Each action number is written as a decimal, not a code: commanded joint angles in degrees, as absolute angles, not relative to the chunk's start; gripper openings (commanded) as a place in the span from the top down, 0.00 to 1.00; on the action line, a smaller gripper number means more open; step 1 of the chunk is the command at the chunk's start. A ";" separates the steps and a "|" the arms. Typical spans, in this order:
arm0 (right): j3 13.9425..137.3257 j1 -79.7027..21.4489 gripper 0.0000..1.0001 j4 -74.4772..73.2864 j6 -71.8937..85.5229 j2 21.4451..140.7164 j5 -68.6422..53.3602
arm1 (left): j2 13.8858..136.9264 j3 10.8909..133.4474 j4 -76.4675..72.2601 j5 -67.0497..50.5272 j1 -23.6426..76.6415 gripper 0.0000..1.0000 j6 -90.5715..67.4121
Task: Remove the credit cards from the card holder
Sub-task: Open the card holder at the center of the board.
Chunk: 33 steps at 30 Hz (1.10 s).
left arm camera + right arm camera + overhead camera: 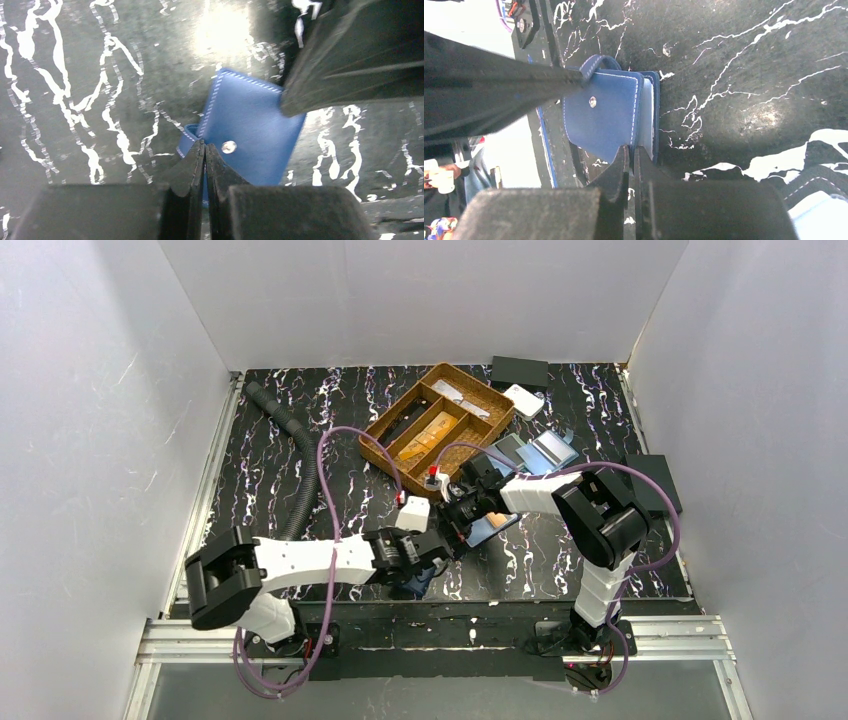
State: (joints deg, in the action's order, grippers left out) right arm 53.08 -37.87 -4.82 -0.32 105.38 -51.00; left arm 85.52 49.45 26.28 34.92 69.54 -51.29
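A blue card holder (250, 115) with white stitching and a metal snap hangs between both grippers near the table's front edge. My left gripper (205, 146) is shut on its strap end beside the snap. From the opposite side my right gripper (631, 147) is shut on the stitched edge of the holder's (599, 120) front flap, with a pale inner layer showing behind it. In the top view the left gripper (432, 558) and right gripper (455, 530) meet at the centre front. A yellow-orange patch, seemingly a credit card (495, 521), lies on a blue panel under the right wrist.
A brown compartment tray (440, 415) stands at the back centre, with a white device (524, 400) and a black box (520, 370) beyond it. More blue-grey holders (535, 452) lie right of the tray. A black hose (295, 460) runs down the left.
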 commanded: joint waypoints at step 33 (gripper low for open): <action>58.29 -33.30 0.23 -36.40 -42.60 81.69 -49.59 | 48.33 31.56 4.76 0.74 51.71 1.00 -43.67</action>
State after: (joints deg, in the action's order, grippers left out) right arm 60.58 -34.41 -32.34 -36.80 84.84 -46.85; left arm 49.10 26.20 7.73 6.31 52.01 -44.99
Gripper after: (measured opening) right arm 0.767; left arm 0.010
